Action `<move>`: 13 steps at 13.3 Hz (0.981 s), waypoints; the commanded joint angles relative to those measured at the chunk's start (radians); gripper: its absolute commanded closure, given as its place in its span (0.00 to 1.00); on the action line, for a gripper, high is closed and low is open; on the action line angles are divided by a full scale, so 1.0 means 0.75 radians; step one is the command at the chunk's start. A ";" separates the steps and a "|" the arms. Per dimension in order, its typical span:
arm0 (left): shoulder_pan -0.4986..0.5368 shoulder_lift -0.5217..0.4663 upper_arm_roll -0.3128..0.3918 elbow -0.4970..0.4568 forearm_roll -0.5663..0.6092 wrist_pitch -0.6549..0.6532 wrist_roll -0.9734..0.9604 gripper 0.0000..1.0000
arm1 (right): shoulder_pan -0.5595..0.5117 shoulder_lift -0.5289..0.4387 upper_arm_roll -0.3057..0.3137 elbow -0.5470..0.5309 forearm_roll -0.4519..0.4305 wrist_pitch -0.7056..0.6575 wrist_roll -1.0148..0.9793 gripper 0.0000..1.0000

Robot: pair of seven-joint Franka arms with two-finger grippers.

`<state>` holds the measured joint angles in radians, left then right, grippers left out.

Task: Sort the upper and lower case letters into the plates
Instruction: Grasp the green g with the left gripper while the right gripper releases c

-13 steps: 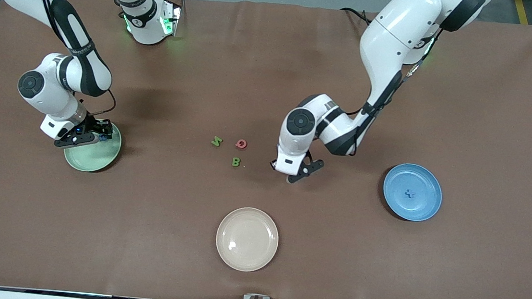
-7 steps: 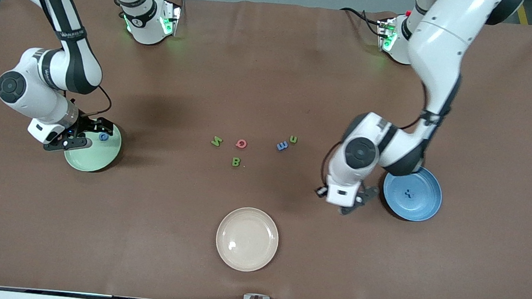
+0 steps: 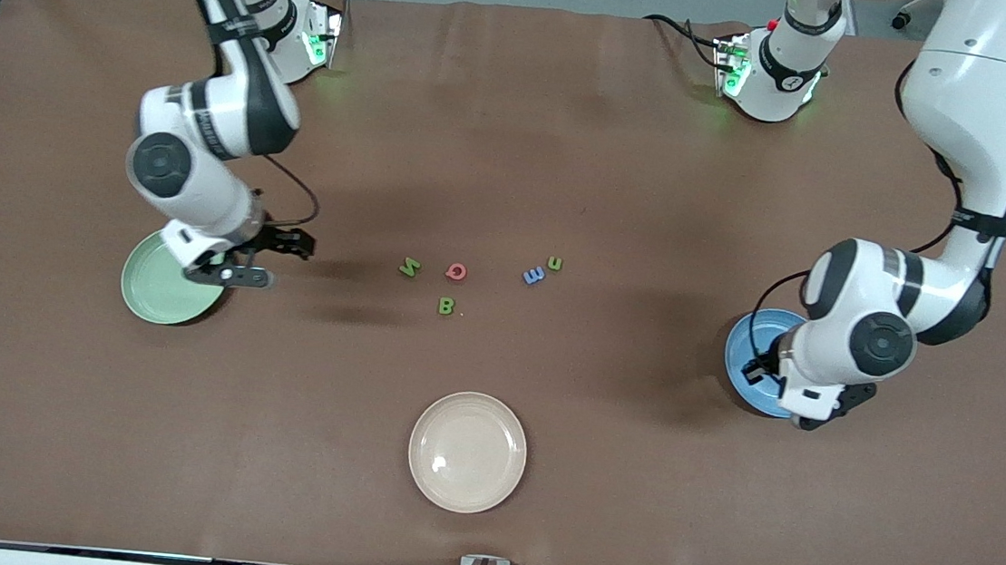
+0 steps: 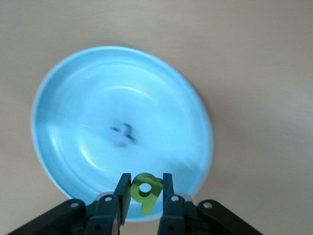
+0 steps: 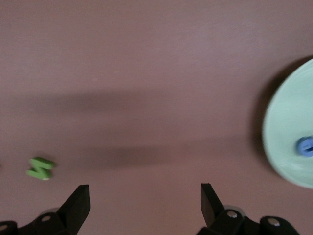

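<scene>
My left gripper [image 3: 807, 413] is shut on a small green lower-case b [image 4: 146, 191] and holds it over the rim of the blue plate [image 3: 744, 358]. That plate [image 4: 195, 107] has a blue x [image 4: 122, 135] in it. My right gripper [image 3: 275, 260] is open and empty, above the table beside the pale green plate [image 3: 158, 296]. That plate [image 5: 283, 137] has a blue letter [image 5: 305, 146] in it. Loose at mid-table lie a green N [image 3: 411, 266], a red Q [image 3: 457, 271], a green B [image 3: 446, 306], a blue m [image 3: 534, 275] and a green n [image 3: 555, 263]. The N [image 5: 40, 168] also shows in the right wrist view.
A cream-beige plate [image 3: 467, 451] sits nearer the front camera than the loose letters. The brown table cover [image 3: 516, 138] spreads between the arm bases and the letters.
My left gripper has carried the green b from mid-table to over the blue plate. My right gripper has left the blue letter in the pale green plate and moved toward the loose letters.
</scene>
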<state>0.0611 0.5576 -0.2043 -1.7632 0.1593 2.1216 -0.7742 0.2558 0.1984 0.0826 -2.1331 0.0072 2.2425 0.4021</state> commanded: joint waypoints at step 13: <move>0.005 -0.079 -0.349 -0.142 0.000 0.126 -0.527 0.00 | 0.352 0.351 -0.018 0.042 -0.001 0.432 0.607 0.18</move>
<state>0.0811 0.4981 -0.4068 -1.8675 0.1584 2.1967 -1.0332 0.5015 0.4503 0.0801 -2.1148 0.0070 2.5633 0.8355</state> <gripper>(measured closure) 0.000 0.101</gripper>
